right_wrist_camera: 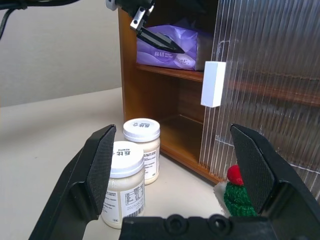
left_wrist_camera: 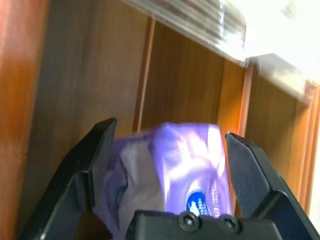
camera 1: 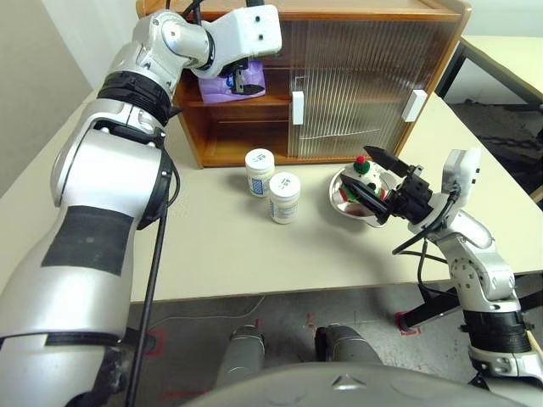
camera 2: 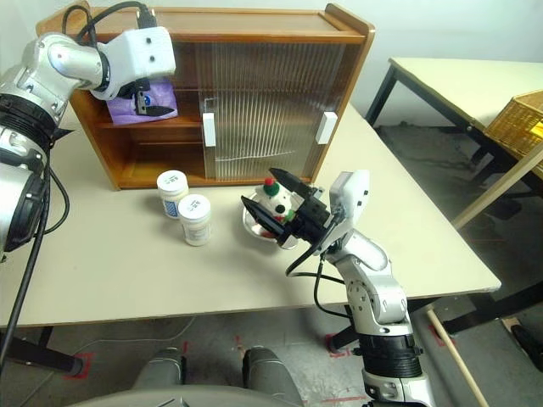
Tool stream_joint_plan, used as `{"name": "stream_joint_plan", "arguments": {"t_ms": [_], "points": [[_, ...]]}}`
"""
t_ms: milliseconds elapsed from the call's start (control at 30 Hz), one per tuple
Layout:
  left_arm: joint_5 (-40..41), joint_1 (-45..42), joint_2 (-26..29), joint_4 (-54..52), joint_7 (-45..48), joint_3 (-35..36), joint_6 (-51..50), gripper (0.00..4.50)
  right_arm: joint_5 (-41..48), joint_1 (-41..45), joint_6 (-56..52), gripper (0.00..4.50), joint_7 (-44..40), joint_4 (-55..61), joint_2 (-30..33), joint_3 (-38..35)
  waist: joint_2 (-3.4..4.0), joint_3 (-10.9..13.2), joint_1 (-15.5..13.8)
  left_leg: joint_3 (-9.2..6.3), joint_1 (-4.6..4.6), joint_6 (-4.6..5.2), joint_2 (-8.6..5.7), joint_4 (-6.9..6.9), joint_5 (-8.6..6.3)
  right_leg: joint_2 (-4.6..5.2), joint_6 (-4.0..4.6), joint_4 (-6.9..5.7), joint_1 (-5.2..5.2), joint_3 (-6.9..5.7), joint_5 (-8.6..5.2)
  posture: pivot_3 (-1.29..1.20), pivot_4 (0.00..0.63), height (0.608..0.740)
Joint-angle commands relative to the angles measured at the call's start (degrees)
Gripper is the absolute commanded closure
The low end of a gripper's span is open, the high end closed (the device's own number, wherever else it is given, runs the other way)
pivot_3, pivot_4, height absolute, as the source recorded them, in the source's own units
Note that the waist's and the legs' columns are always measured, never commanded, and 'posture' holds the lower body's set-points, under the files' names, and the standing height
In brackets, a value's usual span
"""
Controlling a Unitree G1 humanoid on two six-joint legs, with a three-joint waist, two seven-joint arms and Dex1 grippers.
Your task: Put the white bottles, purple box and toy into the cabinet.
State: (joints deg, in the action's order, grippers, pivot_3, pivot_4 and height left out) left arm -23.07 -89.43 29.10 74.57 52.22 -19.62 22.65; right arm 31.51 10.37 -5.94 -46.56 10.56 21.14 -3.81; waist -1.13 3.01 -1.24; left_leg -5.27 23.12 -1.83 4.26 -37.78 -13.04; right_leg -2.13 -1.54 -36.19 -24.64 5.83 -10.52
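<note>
At lower right the right gripper (camera 1: 379, 181) hangs with jaws spread just over the plush snowman (camera 1: 366, 174) in its steel bowl (camera 1: 344, 197). Two white jars (camera 1: 271, 184) stand mid-frame on the table (camera 1: 254, 254). At upper left the left gripper (right_wrist_camera: 159, 41), jaws spread, flanks the purple tissue pack (camera 1: 222, 88) on the cabinet (camera 1: 356, 76) upper shelf.

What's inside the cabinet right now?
The purple box lies on the upper shelf of the cabinet, at its open end. The lower shelf there looks bare. Behind the ribbed doors, nothing can be made out.
</note>
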Motion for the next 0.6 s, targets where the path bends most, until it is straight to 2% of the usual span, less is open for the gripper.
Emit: {"name": "stream_joint_plan", "arguments": {"t_ms": [33,300,400,600], "points": [[4.72,0.44,0.84,-3.31,4.48,4.17,0.72,0.02,0.02,0.48,-0.72,0.0,-0.42,0.01,0.46,0.1,-0.01,0.01,-0.09,0.08,-0.01,-0.01,-0.02,0.05,-0.01,-0.03,0.0,-0.04,-0.06,-0.04,0.0,0.06,0.055,0.74],[14.36,8.13,3.3,-15.36,16.34,10.3,-7.84,0.02,0.13,1.05,-0.62,0.0,-1.45,-1.25,0.65,-0.2,0.04,0.0,-0.44,0.06,0.23,0.15,0.01,-0.09,-0.1,-0.05,0.1,-0.08,-0.22,-0.06,-0.03,0.07,0.055,0.74],[17.84,13.61,4.64,-23.22,16.55,12.89,-14.68,0.62,0.14,1.04,-0.45,0.0,-1.83,-1.54,0.69,-0.27,0.12,-0.04,-0.5,0.13,0.14,0.25,0.0,-0.1,-0.09,-0.05,0.12,-0.1,-0.13,-0.06,-0.02,0.08,0.055,0.74],[22.68,26.35,5.71,-38.86,13.89,16.21,-26.24,2.7,0.33,1.03,-0.88,0.0,-1.77,-1.26,0.75,-0.48,0.11,-0.08,-0.53,0.16,-0.25,0.39,0.01,-0.15,-0.03,-0.07,0.26,-0.18,0.17,-0.13,0.08,0.08,0.053,0.74]]}}
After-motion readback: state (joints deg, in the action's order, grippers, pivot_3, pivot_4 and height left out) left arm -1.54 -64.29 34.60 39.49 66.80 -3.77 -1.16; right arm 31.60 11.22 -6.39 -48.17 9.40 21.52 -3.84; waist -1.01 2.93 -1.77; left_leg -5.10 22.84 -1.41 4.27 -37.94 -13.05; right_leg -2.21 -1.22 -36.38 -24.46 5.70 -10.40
